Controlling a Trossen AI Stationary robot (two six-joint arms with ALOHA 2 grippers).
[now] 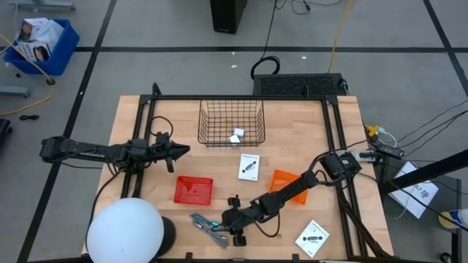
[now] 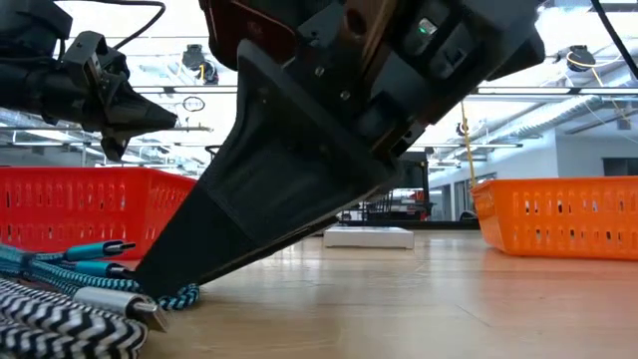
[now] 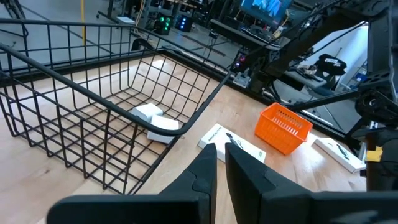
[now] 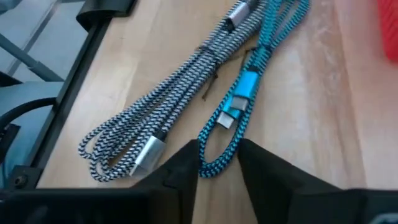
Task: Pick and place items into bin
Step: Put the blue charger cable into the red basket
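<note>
Two white cubes (image 1: 238,135) lie on the floor of the black wire basket (image 1: 208,139); the left wrist view also shows the cubes (image 3: 152,115). One white card (image 1: 248,166) lies flat on the table near the basket, another card (image 1: 313,238) by the near right edge. The grey-blue thing near the table's near edge is two bundled braided cables (image 1: 208,225), one teal (image 4: 239,99) and one black-and-white (image 4: 168,106). My right gripper (image 4: 217,152) is open, low over the cables, its fingers either side of the teal loop. My left gripper (image 1: 179,151) is shut, raised left of the basket. My right gripper comes slanting down from the table's right, its fingers (image 4: 186,163) standing either side of the teal cable's looped end (image 4: 208,167). The cable lies flat on the table. Whether the fingers touch it, I cannot tell.
A small red bin (image 1: 194,190) sits left of centre and a small orange bin (image 1: 291,184) under the right arm. A white dome lamp (image 1: 126,230) covers the near left corner. Black frame rails (image 1: 142,124) run along the table's sides.
</note>
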